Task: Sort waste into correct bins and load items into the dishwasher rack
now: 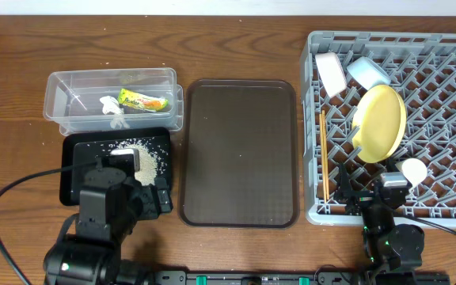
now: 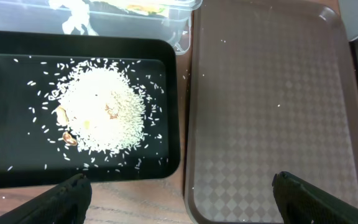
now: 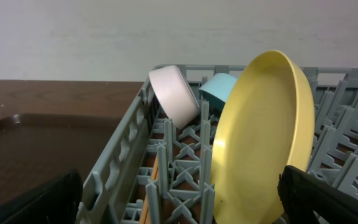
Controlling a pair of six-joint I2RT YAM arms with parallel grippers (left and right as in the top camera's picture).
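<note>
The clear tub (image 1: 113, 99) holds the yellow-green wrapper (image 1: 144, 100) and a crumpled white scrap (image 1: 113, 111). Rice (image 2: 101, 112) lies heaped in the black tray (image 2: 5, 168). In the grey rack (image 1: 450, 119) stand the yellow plate (image 3: 260, 143), pinkish bowl (image 3: 173, 93) and blue bowl (image 3: 219, 90). The white cup (image 1: 412, 170) and chopsticks (image 1: 322, 154) are also in the rack. My left gripper (image 2: 182, 186) hangs open over the black tray's near right corner, nothing between its fingers (image 2: 73, 193). At the rack's front wall my right gripper (image 3: 179, 186) is open and empty.
A large brown serving tray (image 1: 240, 150) lies between the black tray and the rack, with a few stray grains on it. The left arm (image 1: 105, 210) covers part of the black tray. Cables trail along the table's front edge.
</note>
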